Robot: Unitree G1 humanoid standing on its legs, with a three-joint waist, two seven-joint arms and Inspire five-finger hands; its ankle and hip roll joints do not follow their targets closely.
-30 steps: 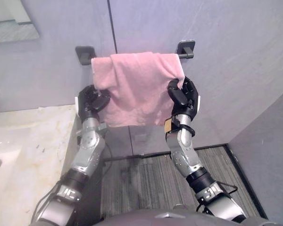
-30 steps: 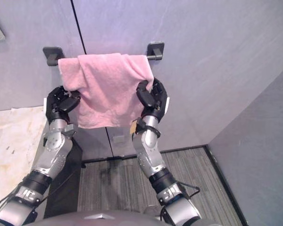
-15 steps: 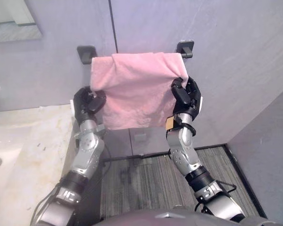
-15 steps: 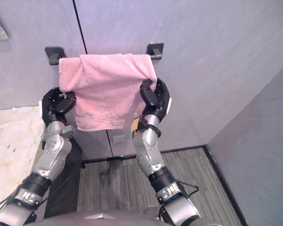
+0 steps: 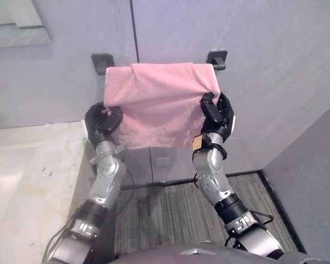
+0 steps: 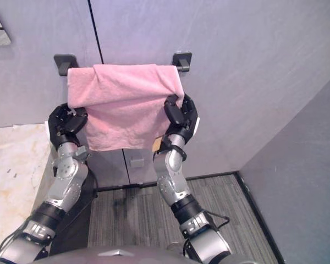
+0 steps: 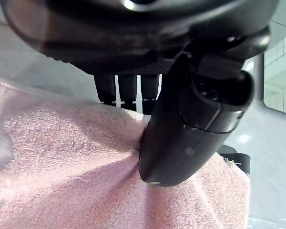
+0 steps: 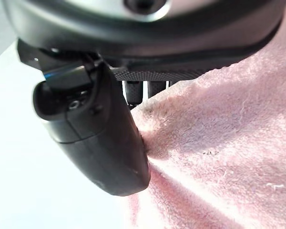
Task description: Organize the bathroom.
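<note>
In the left wrist view the fingers [image 7: 127, 89] of the left hand [image 5: 102, 120] curl behind a fold of the soft pink terry towel [image 5: 160, 104] while the thumb presses on its front, so this hand is pinching the cloth at its left edge. In the right wrist view the right hand [image 5: 216, 113] does the same, its fingers [image 8: 148, 89] tucked behind the towel and the thumb clamped over the front at the right edge. Both hands are thus clenched on the towel, one at each side, partway down its hanging front. The towel is draped over the dark wall-mounted towel bar, whose two black brackets [image 5: 216, 57] show at either end against the grey panelled wall [image 5: 275, 66]; its top edge lies fairly level along the bar, with a slanting fold running across the front and the lower hem hanging free. The step in hand appears to be spreading and straightening the towel on the bar. The next move likely calls for opening both hands and letting go without dragging the cloth off. To the left a pale marbled desk [image 5: 33, 181] with a basin lies beside the left arm.
</note>
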